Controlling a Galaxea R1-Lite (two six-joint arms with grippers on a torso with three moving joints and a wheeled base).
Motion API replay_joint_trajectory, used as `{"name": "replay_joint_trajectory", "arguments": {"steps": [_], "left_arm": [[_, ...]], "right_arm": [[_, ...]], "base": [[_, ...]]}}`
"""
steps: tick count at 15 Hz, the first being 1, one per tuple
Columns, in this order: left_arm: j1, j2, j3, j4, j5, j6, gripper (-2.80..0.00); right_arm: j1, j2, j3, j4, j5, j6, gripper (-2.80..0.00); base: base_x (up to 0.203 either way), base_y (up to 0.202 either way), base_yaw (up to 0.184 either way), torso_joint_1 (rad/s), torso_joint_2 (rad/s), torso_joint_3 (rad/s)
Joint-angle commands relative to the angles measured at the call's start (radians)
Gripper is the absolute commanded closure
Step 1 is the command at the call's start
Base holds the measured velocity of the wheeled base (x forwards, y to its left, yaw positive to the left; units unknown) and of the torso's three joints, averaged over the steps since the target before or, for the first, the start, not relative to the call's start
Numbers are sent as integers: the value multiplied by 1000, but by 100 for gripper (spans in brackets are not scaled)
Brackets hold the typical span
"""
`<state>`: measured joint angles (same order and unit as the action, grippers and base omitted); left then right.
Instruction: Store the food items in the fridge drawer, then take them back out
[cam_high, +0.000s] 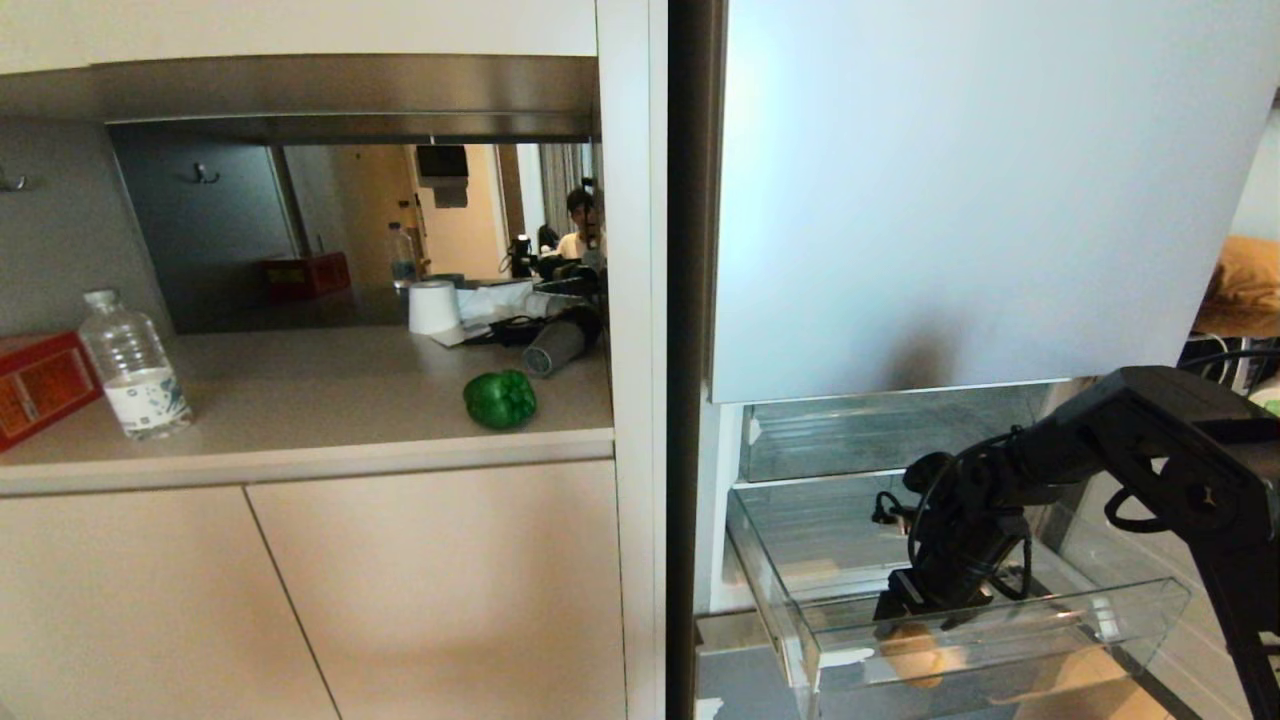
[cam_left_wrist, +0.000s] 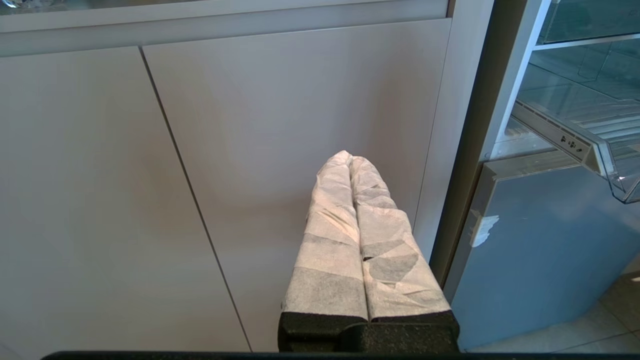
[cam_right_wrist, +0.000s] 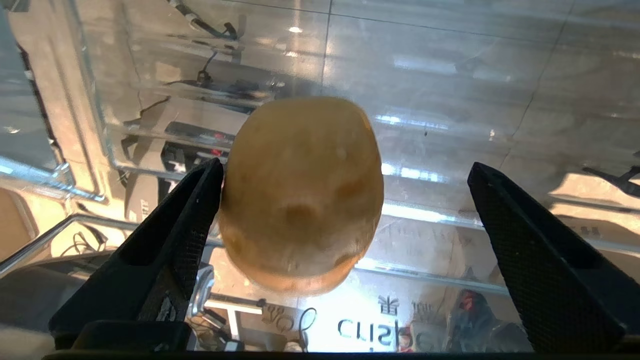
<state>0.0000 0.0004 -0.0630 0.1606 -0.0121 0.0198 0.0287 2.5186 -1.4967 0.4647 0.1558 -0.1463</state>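
Observation:
The tan potato (cam_high: 912, 655) (cam_right_wrist: 300, 195) lies inside the pulled-out clear fridge drawer (cam_high: 1000, 622) (cam_right_wrist: 450, 125). My right gripper (cam_high: 925, 612) (cam_right_wrist: 346, 165) reaches down into the drawer and stands wide open around the potato. One black finger (cam_right_wrist: 195, 215) is right beside the potato's side and the other is well clear of it. The green bell pepper (cam_high: 500, 399) sits on the counter to the left of the fridge. My left gripper (cam_left_wrist: 349, 156) is shut and empty, parked low in front of the cabinet doors, out of the head view.
A water bottle (cam_high: 135, 365) and a red box (cam_high: 40, 385) stand at the counter's left end, and a white cup (cam_high: 432, 307) at its back. The upper fridge door (cam_high: 980, 200) hangs above the drawer. A person (cam_high: 578, 225) is far behind.

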Motion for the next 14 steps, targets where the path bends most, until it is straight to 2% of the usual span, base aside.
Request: {"name": "replay_joint_trajectory", "arguments": {"steps": [1,7,14], "left_arm": [[0,-2,0,1,0,0,0],[0,-2,0,0,0,0,0],[0,-2,0,0,0,0,0]], "right_arm": [[0,16,-7,3,2,-7,-280],[-17,14,-2,17,4,-50,-280],[-38,14,-3,19,2,-48,-280]], "base": [[0,0,0,0,0,0],[0,0,0,0,0,0],[0,0,0,0,0,0]]}}
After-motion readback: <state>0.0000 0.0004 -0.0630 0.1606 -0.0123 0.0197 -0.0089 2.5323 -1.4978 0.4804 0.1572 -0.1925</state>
